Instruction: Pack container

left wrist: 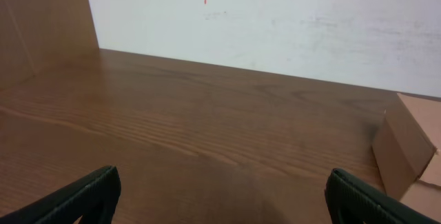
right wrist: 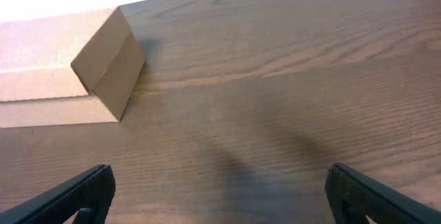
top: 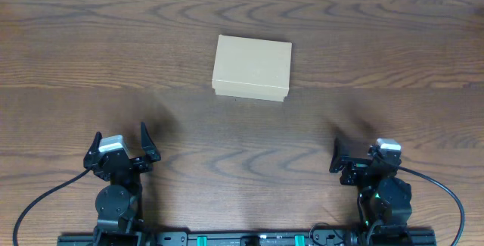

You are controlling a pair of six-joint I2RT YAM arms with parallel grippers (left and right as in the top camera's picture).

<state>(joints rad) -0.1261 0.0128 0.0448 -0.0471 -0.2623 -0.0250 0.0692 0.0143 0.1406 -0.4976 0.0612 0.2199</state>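
Observation:
The container (top: 252, 67), a plain brown cardboard box, sits on the wooden table (top: 151, 42) at the centre back with its lid down. My left gripper (top: 121, 138) stands open near the front left, well short of the box. My right gripper (top: 367, 159) stands open near the front right, also apart from it. In the left wrist view a corner of the container (left wrist: 406, 148) shows at the right edge, far ahead of the open gripper (left wrist: 220, 193). The right wrist view has the container (right wrist: 69, 65) at upper left, beyond the open gripper (right wrist: 219, 193). Nothing lies between either pair of fingers.
A black rail (top: 249, 238) carrying both arm bases runs along the front edge, with cables (top: 45, 197) curving off to each side. The left wrist view shows a white wall (left wrist: 275, 24) behind the table and a brown panel (left wrist: 41, 24) at far left.

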